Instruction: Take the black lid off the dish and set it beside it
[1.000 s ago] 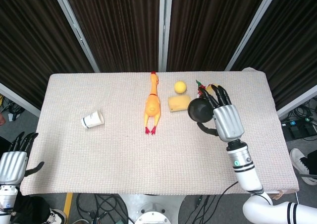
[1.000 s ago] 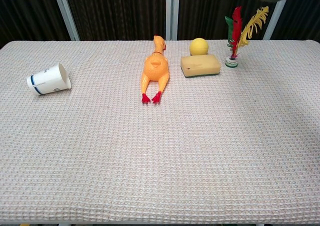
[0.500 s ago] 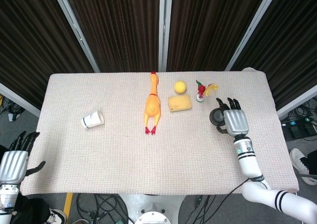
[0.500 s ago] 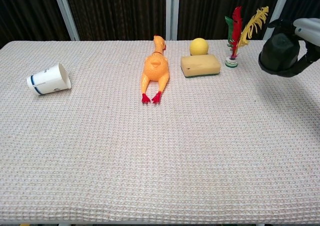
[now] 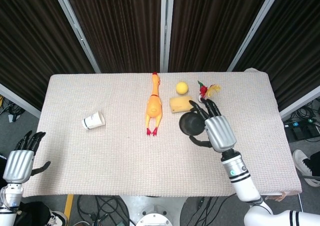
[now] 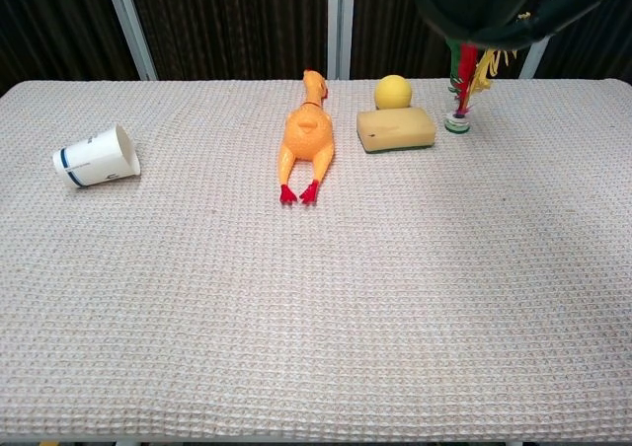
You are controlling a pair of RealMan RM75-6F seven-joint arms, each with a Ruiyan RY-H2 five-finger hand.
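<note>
My right hand (image 5: 218,131) grips a black round lid (image 5: 190,124) and holds it in the air, just in front of the yellow sponge (image 5: 179,103). In the chest view the lid (image 6: 483,3) hangs high at the top right, partly out of frame, in front of the feathered shuttlecock (image 6: 460,76). No dish shows on the table under it in either view. Off the table's near left corner, my left hand (image 5: 20,161) has its fingers apart and holds nothing.
A paper cup (image 5: 93,120) lies on its side at the left. A rubber chicken (image 5: 154,106) lies mid-table, with a yellow ball (image 5: 182,87) behind the sponge. The woven tablecloth (image 5: 125,161) covers the whole table top.
My right hand has carried the black lid to the left, toward the sponge. The left hand has shifted slightly.
</note>
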